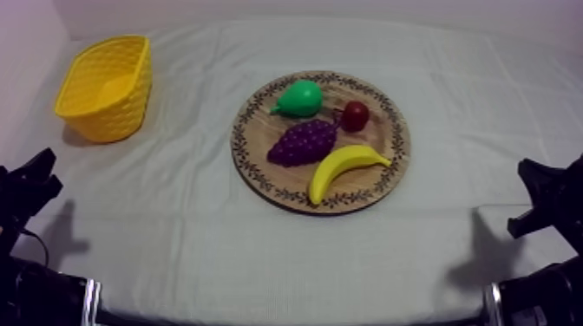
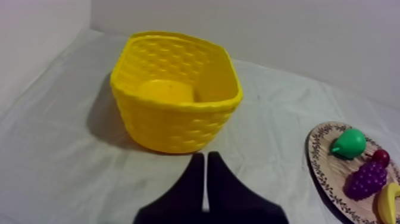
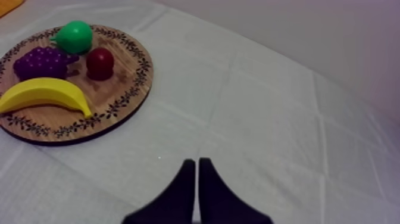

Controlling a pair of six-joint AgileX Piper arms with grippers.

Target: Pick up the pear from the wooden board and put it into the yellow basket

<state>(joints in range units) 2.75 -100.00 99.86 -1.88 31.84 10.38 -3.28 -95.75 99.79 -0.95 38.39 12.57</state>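
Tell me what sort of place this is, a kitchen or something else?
Probably a robot test bench, not a kitchen: a table under a plain grey-white cloth, a toy banana on a wooden board, a yellow basket, and black robot arms at both sides.

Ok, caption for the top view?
Pear, grapes, banana and small red fruit lie on the wooden board; yellow basket stands at upper left.

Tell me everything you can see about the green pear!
The pear is bright green, smooth and shiny, like toy plastic. It has a fat round body and a narrow end. It lies on its side on the far part of the wooden board, narrow end toward the yellow basket. The grapes sit just in front of it; the small red fruit is beside it, apart.
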